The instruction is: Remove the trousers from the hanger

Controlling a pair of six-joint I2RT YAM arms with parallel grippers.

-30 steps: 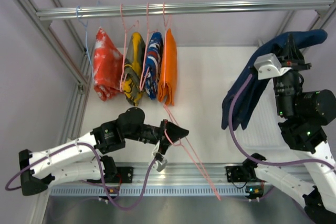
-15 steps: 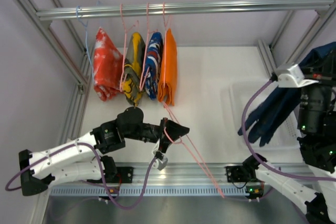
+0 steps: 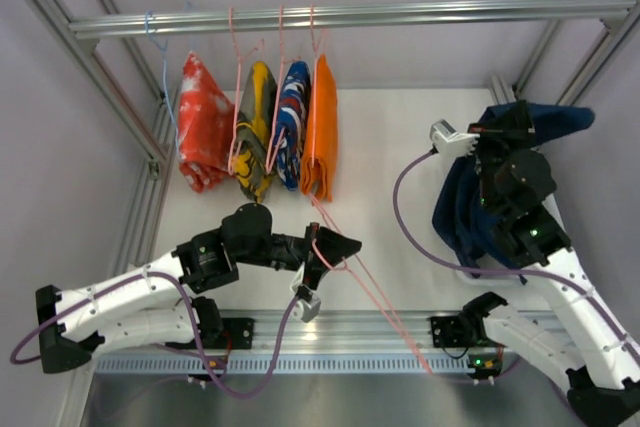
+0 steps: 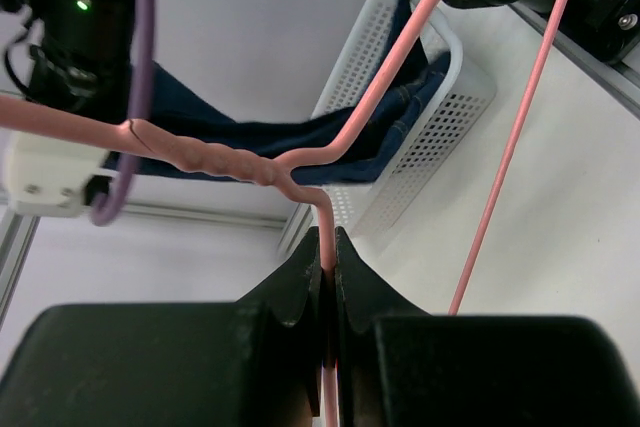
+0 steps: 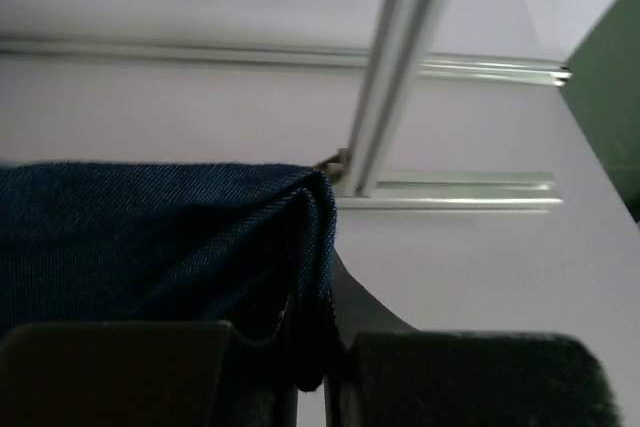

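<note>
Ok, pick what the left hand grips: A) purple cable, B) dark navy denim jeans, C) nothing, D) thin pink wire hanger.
D: the left hand is shut on the thin pink wire hanger; the dark navy denim jeans hang from the right hand.

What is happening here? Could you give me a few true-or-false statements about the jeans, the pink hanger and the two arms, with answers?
1. The left gripper is shut on the pink hanger. True.
2. The jeans hang on that hanger. False: the hanger is bare, and the right gripper holds the jeans.
3. The jeans dangle into a white basket. True.
4. The orange garment lies on the table. False: it hangs from the rail.
</note>
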